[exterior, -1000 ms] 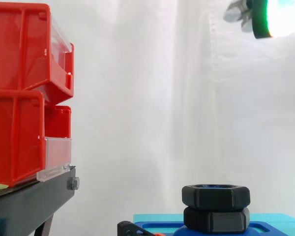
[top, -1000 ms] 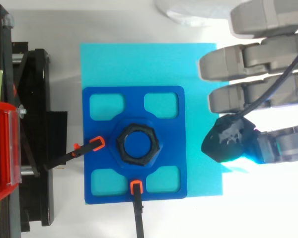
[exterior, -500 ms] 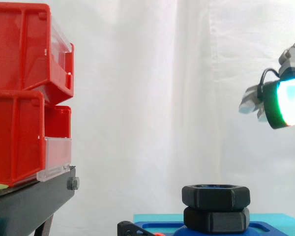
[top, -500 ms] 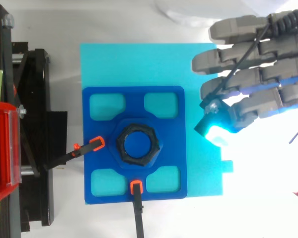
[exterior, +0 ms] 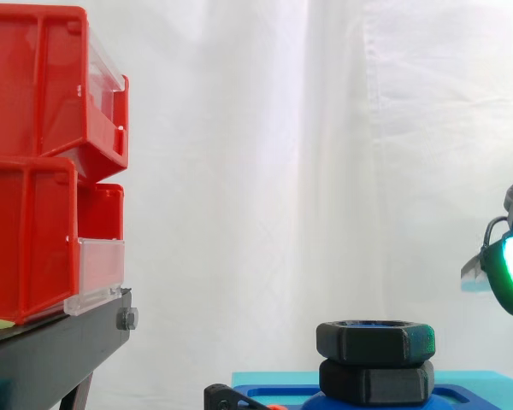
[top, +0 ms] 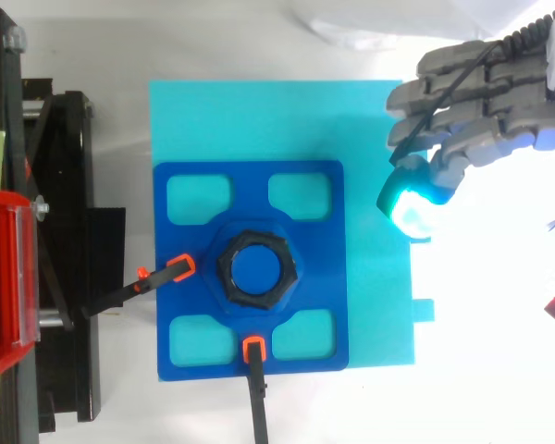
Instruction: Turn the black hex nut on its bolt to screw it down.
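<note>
The black hex nut (top: 225,271) lies flat on its bolt (top: 257,268), axis upright, at the blue plate's (top: 305,176) centre (clamps (top: 179,268) grip two edges). The hand (top: 481,120) hovers well right, fingers relaxed and empty.

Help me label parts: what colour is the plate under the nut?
The plate is dark blue; the top view shows it best.

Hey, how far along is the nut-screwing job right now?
Barely begun, it seems. Done: nothing visible; the black hex nut sits untouched on the blue fixture. In hand: nothing; the hand hangs open, apart from the nut, right of it in the top view. Left: reaching the nut, gripping it, turning it down.
</note>
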